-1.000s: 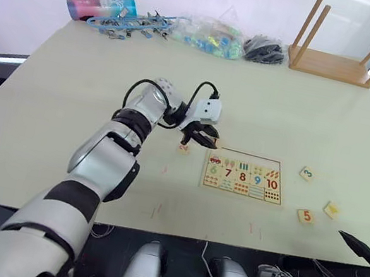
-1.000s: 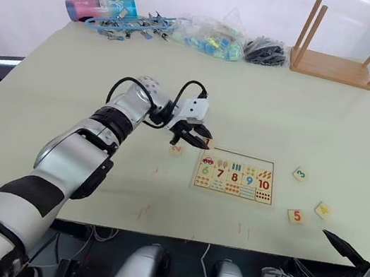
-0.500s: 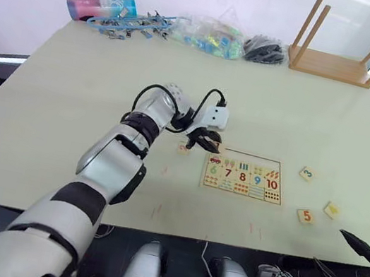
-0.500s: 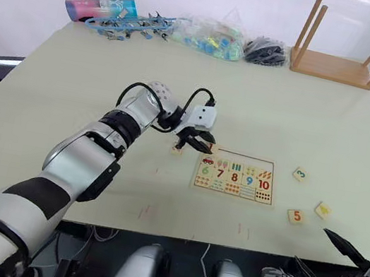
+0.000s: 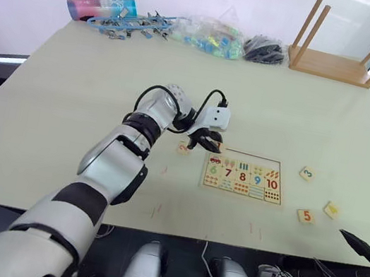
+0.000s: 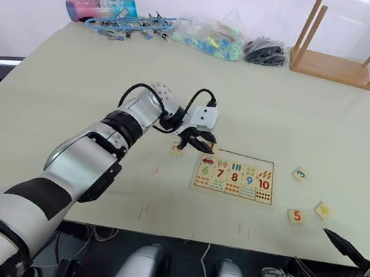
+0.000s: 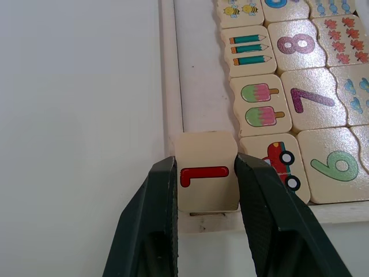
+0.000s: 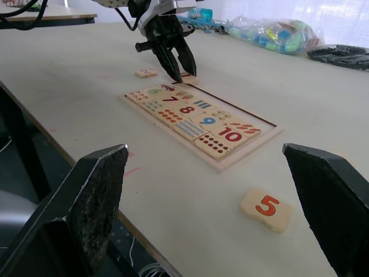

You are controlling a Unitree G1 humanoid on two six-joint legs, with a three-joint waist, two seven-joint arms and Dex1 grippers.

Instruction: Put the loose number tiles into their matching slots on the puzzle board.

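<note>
Gripping a pale tile printed with a red 1 (image 7: 204,173), the left gripper (image 7: 206,199) is holding its two black fingers on the tile's opposite sides, directly over the top-left corner of the puzzle board (image 5: 244,175). In the left wrist view the tile is sitting at the board's corner slot (image 7: 202,121), beside the piece with a red car, while a strip of bare wood is running along the board's empty top row away from it. Whether the tile is resting in the recess or hanging just above it, I cannot tell.

Lying on the cream table (image 5: 71,90) just left of the board is another loose tile (image 5: 183,148), its digit too small to read. Sitting off the board's right side are three more: a green 3 tile (image 5: 306,173) nearest its upper corner, an orange 5 tile (image 5: 305,216) below its lower corner, and a yellow-marked tile (image 5: 331,209) farther out still.

The right gripper (image 8: 219,190) is hovering low beyond the board's near right corner, its fingers spreading wide apart and holding nothing.
</note>
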